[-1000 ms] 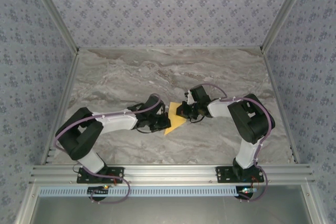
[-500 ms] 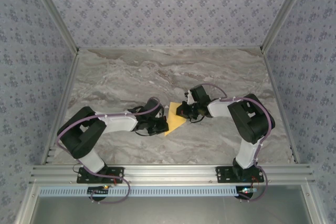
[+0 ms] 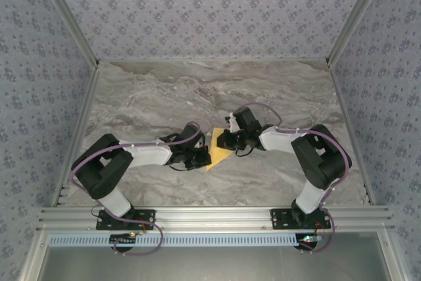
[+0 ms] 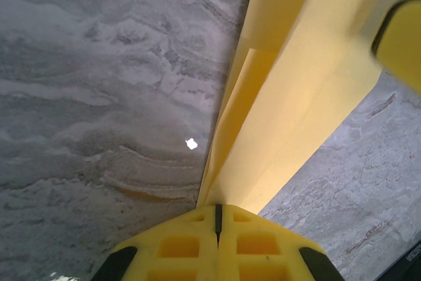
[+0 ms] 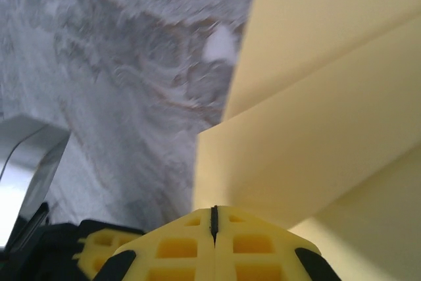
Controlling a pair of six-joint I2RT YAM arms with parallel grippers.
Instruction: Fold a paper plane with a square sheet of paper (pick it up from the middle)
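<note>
While my left tool pinches the paper, my right arm has slid a little to the left.

My left tool [image 4: 217,212] has its fingers pressed together on one end of the square sheet of paper [image 3: 220,154], and my right tool [image 5: 214,212] is shut over the other side. The sheet sits between them, near the middle of the grey surface [image 3: 197,90], and it is already bent into layers. A second ago I could see more yellow from above; now the right tool covers more of it. I think this means the right tool is running over the sheet to press the fold. It does not look like a plane yet.
</note>
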